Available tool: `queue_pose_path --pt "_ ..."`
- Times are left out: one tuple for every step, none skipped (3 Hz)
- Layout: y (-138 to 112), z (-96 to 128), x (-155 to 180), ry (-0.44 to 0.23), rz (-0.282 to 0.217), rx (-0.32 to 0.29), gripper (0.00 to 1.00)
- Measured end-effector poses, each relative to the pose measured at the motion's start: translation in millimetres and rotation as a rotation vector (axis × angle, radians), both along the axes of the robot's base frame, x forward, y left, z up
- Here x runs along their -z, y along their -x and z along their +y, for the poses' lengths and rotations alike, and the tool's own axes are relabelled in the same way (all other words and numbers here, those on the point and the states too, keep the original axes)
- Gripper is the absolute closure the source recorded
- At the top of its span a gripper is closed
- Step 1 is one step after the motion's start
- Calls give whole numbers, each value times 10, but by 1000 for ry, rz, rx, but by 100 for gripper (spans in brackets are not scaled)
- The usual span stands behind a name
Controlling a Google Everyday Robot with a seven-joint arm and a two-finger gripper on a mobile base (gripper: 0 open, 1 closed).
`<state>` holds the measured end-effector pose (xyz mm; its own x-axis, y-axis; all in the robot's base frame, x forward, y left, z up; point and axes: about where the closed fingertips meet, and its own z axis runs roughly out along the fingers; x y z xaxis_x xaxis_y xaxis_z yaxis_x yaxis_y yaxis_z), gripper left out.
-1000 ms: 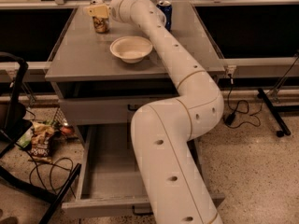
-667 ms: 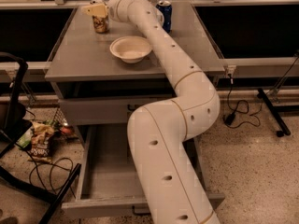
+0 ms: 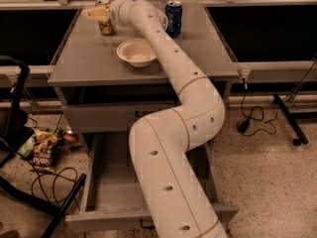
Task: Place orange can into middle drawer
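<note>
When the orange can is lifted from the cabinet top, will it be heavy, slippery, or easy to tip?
The orange can stands upright, tall and narrow, so a sideways nudge from the end effector, at its upper part, could probably tip it; then it may roll. Its smooth surface is likely slippery.

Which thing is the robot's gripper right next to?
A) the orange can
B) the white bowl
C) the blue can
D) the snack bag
A: the gripper is at the orange can at the far left of the cabinet top, apart from the blue can.
</note>
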<state>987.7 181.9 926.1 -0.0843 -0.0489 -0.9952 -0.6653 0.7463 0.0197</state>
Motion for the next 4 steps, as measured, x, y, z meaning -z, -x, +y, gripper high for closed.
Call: queue_pose_path --pt "14 96 52 13 3 -15 16" --pt "15 97 50 13 3 -15 39" --pt "15 98 51 13 3 -15 63" --pt "15 98 51 13 3 -15 86"
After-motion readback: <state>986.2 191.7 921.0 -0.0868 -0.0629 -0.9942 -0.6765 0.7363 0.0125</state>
